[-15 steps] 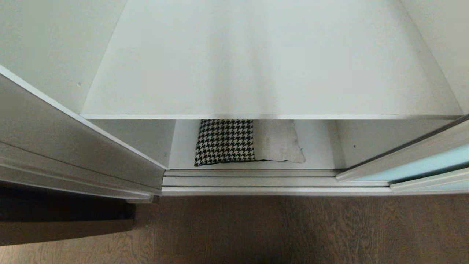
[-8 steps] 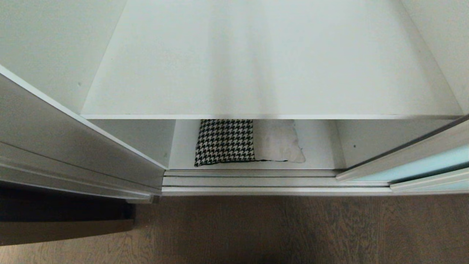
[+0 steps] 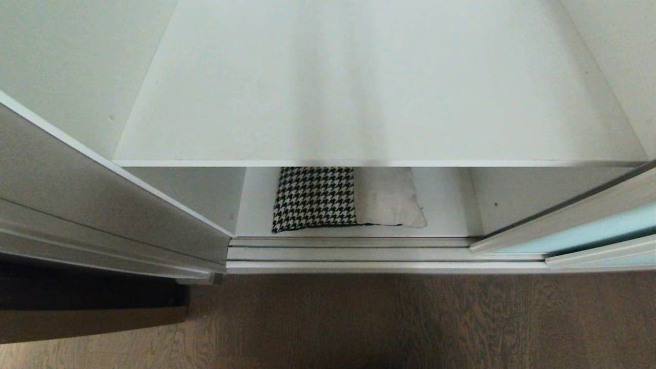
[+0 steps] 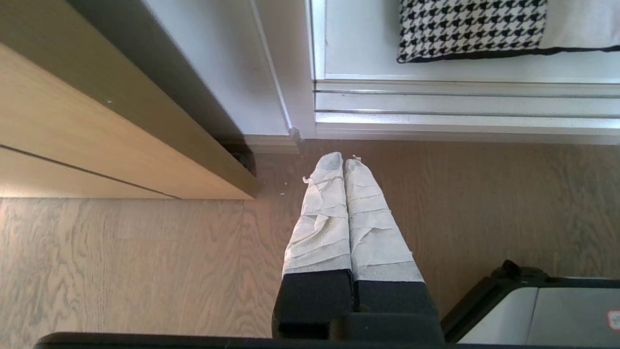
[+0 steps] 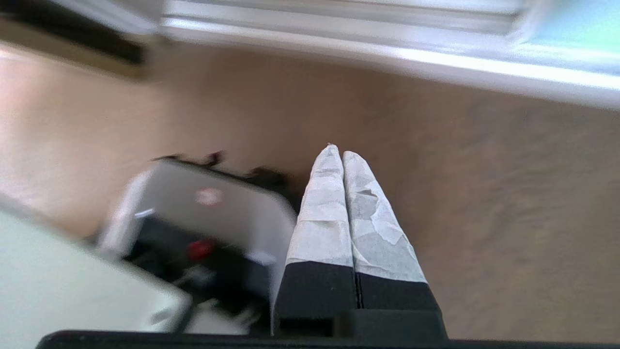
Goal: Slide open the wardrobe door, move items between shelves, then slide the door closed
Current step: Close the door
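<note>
**Both pincers closed and empty, door open, cushion on the bottom shelf**

Your right pincer [image 5: 337, 156] is hanging over the wooden floor [image 3: 410, 323] in front of the wardrobe, fingers pressed together and holding nothing. Your left pincer [image 4: 344, 162] is doing the same near the left end of the door track [image 4: 460, 104], also closed tight and empty. Neither arm is showing in the head view.

The sliding wardrobe door [image 3: 594, 230] is sitting pushed over to the right, leaving the compartment open. The half houndstooth, half cream cushion [image 3: 389, 199] is lying on the bottom shelf [image 3: 446, 205], partly tucked under the upper shelf [image 3: 379, 102], which is bare in the part you are seeing.

It looks as if you are at the moving step, with the opening done. Next you are likely needing to part one pincer, reach low under the upper shelf's front edge, and pinch a near corner of the cushion. The fabric is soft, so it may sag and catch on that edge.
</note>
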Tool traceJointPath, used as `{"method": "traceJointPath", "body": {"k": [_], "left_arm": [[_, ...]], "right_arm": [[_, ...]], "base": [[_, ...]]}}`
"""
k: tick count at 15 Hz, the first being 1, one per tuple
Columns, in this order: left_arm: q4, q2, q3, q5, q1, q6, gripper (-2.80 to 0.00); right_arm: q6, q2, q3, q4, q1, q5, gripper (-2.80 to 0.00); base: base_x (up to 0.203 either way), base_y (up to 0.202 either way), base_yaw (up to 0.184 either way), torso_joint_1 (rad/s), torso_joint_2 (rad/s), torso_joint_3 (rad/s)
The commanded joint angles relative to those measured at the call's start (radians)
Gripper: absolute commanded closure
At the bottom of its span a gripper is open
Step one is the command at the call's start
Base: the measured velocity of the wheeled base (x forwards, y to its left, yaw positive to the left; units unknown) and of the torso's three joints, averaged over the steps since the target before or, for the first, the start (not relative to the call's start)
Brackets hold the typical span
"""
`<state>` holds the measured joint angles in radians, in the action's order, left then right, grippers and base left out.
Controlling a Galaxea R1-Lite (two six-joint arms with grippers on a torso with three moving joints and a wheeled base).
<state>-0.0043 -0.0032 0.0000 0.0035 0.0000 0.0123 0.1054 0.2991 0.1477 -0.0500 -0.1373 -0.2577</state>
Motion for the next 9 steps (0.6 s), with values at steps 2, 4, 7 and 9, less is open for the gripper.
{"method": "traceJointPath", "body": {"k": [2, 4, 7, 9], "left_arm": [[0.000, 0.003, 0.002, 0.000, 0.000, 0.000, 0.00], [0.000, 0.003, 0.002, 0.000, 0.000, 0.000, 0.00], [0.000, 0.003, 0.002, 0.000, 0.000, -0.002, 0.00], [0.000, 0.003, 0.002, 0.000, 0.000, -0.002, 0.00]], "right_arm": [[-0.073, -0.036, -0.148, 0.231, 0.092, 0.036, 0.00], [-0.092, -0.084, -0.149, 0.243, 0.110, 0.045, 0.00], [-0.123, -0.242, -0.146, 0.203, 0.139, 0.066, 0.00], [-0.126, -0.302, -0.148, 0.171, 0.140, 0.167, 0.00]], "base": [[0.000, 0.000, 0.000, 0.000, 0.00, 0.000], [0.000, 0.000, 0.000, 0.000, 0.00, 0.000], [0.000, 0.000, 0.000, 0.000, 0.00, 0.000], [0.000, 0.000, 0.000, 0.000, 0.00, 0.000]]}}
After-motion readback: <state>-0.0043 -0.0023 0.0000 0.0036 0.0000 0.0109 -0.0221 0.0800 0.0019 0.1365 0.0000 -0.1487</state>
